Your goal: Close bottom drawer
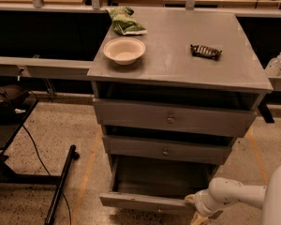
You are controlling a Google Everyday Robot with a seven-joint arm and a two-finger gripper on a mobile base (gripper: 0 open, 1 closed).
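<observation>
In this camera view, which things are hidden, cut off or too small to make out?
1. The gripper, at the right front corner of the bottom drawer: its lower part is cut off by the picture's bottom edge, so contact with the drawer is unclear.
2. The bottom drawer's inside: its rear lies in shadow under the middle drawer.
3. The dark bar on the cabinet top: its surface detail is too small to make out.

Atop the cabinet [178, 67] a bowl [124, 50] lies front-left, a bag [126, 22] behind it, a bar [206, 51] right; the bottom drawer [145, 202] juts out below, my gripper [195, 209] at its front's right end.
</observation>
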